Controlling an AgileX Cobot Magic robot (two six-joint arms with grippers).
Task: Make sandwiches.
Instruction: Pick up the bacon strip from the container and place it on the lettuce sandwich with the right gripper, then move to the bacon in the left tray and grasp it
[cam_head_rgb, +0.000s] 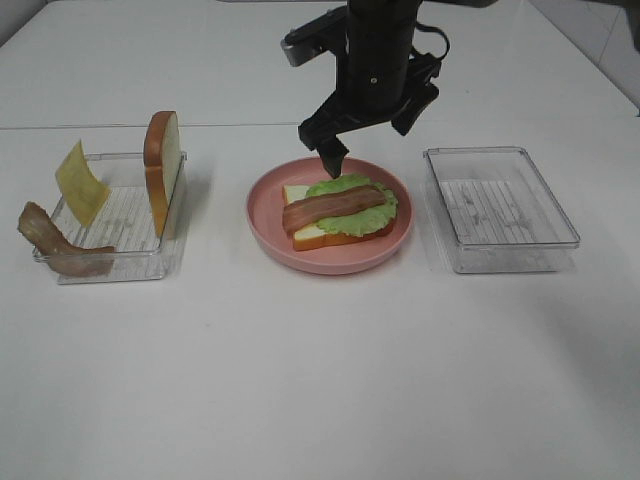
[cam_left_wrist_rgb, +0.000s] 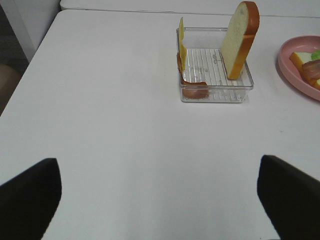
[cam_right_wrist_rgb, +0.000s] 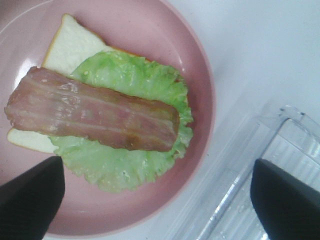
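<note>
On the pink plate (cam_head_rgb: 268, 222) lies a white bread slice (cam_head_rgb: 298, 193) with a green lettuce leaf (cam_head_rgb: 385, 206) and one bacon strip (cam_head_rgb: 333, 208) stacked on it. My right gripper (cam_head_rgb: 372, 135) hangs open just above and behind the stack, holding nothing. The right wrist view looks down on the bacon strip (cam_right_wrist_rgb: 95, 110), lettuce (cam_right_wrist_rgb: 130, 167) and bread (cam_right_wrist_rgb: 75, 45) between its spread fingers (cam_right_wrist_rgb: 30, 202). In the left tray (cam_head_rgb: 110, 268) a second bread slice (cam_head_rgb: 163, 170) stands upright, with a yellow cheese square (cam_head_rgb: 80, 183) and another bacon strip (cam_head_rgb: 55, 245). My left gripper (cam_left_wrist_rgb: 160, 200) is open over bare table.
An empty clear tray (cam_head_rgb: 500, 210) sits to the right of the plate, also seen beside the plate in the right wrist view as the tray (cam_right_wrist_rgb: 280, 165). The left wrist view shows the left tray (cam_left_wrist_rgb: 215, 75) ahead and the plate's edge (cam_left_wrist_rgb: 295, 65). White table surrounds everything.
</note>
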